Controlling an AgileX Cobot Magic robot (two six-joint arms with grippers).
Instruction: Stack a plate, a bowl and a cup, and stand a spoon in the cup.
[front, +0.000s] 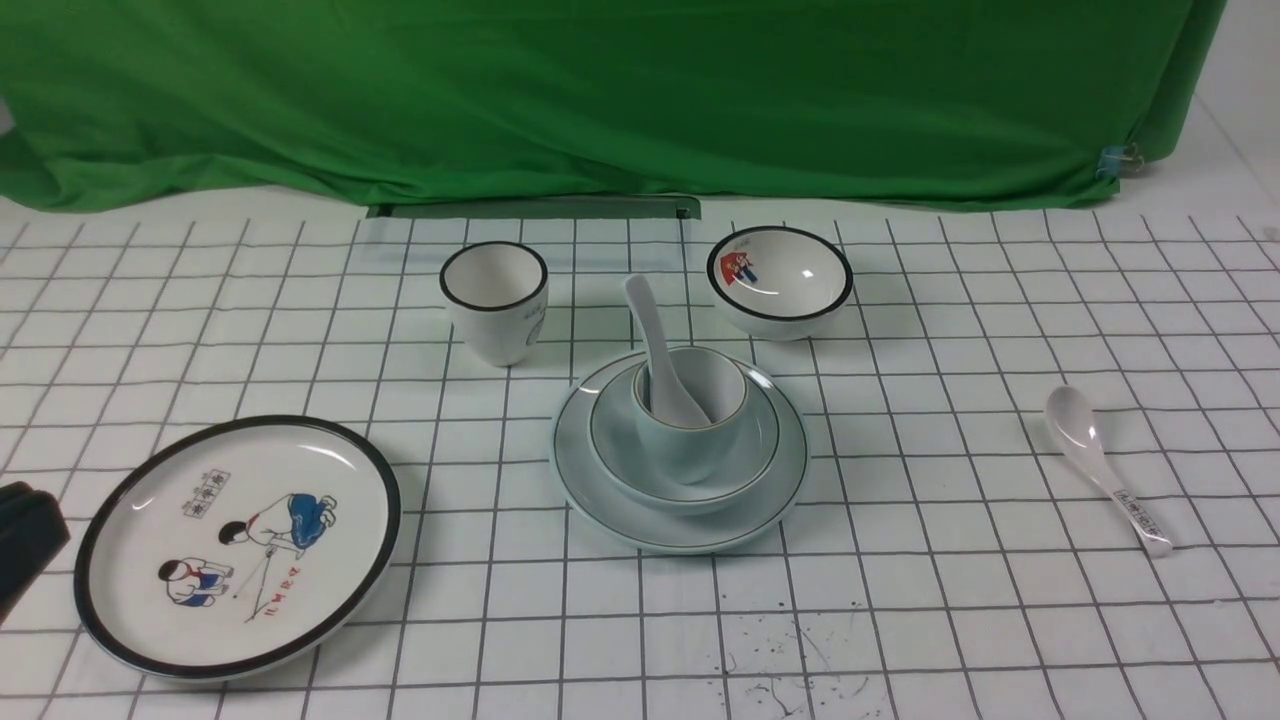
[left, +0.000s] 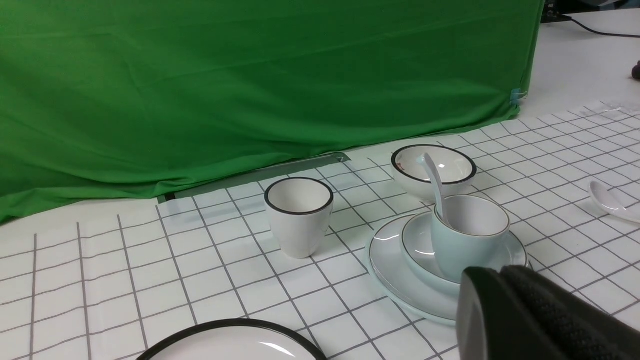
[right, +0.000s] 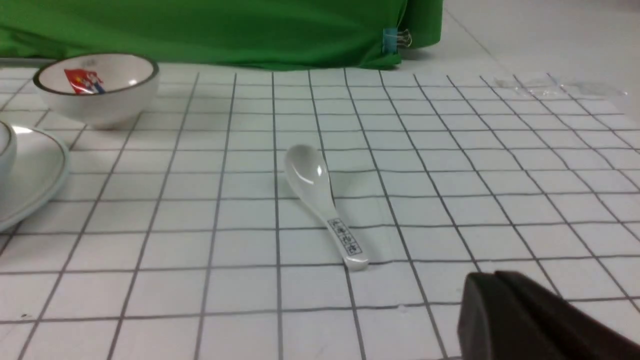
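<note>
The pale plate lies at the table's middle. The plain bowl sits on it and the pale blue cup stands in the bowl. The plain white spoon stands in the cup, handle leaning back left. The stack also shows in the left wrist view: plate, bowl, cup, spoon. My left gripper is shut and empty, raised at the near left, apart from the stack. My right gripper is shut and empty near the table's right front.
A black-rimmed cartoon plate lies at the near left. A black-rimmed white cup and a black-rimmed cartoon bowl stand behind the stack. A labelled white spoon lies at the right. Green cloth hangs at the back.
</note>
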